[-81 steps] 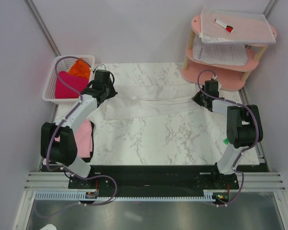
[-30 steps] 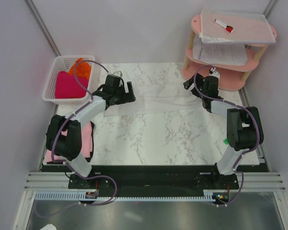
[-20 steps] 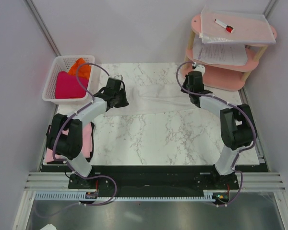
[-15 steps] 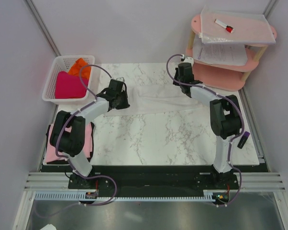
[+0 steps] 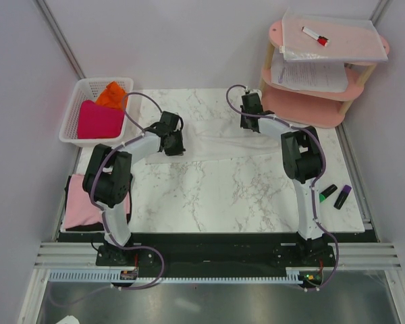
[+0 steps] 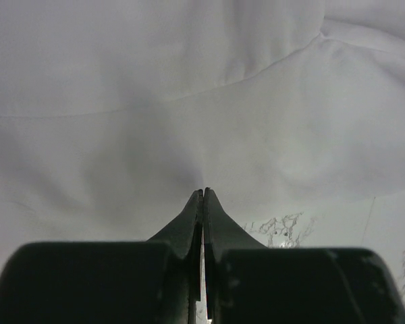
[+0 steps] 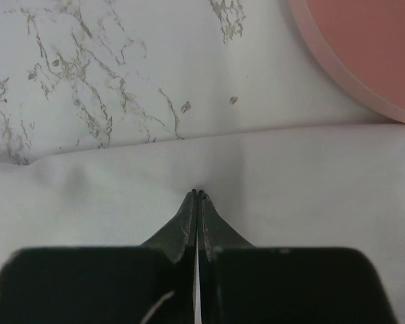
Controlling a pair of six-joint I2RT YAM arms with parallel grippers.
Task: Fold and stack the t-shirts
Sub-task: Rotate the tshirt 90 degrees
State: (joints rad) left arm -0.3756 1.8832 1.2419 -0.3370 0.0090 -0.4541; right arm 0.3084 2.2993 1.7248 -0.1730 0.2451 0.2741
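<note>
Midway through folding the white t-shirt (image 5: 216, 143), laid as a long band on the tabletop (image 5: 223, 192) right of the basket (image 5: 73, 111). Seemingly smoothing its cloth with left hand (image 5: 175, 145) and right hand (image 5: 249, 123), both pressed together. Already folded, nearer than the basket: pale pink t-shirt (image 5: 81, 202). Left to fold, inside it: magenta t-shirt (image 5: 98, 121), orange t-shirt (image 5: 111, 94).

Pink shelf (image 5: 304, 108) with papers (image 5: 309, 75), upper right; white basket (image 5: 71, 116), upper left; green highlighter (image 5: 326, 192) and purple highlighter (image 5: 342, 196) lie at right on marble table (image 5: 223, 196).
</note>
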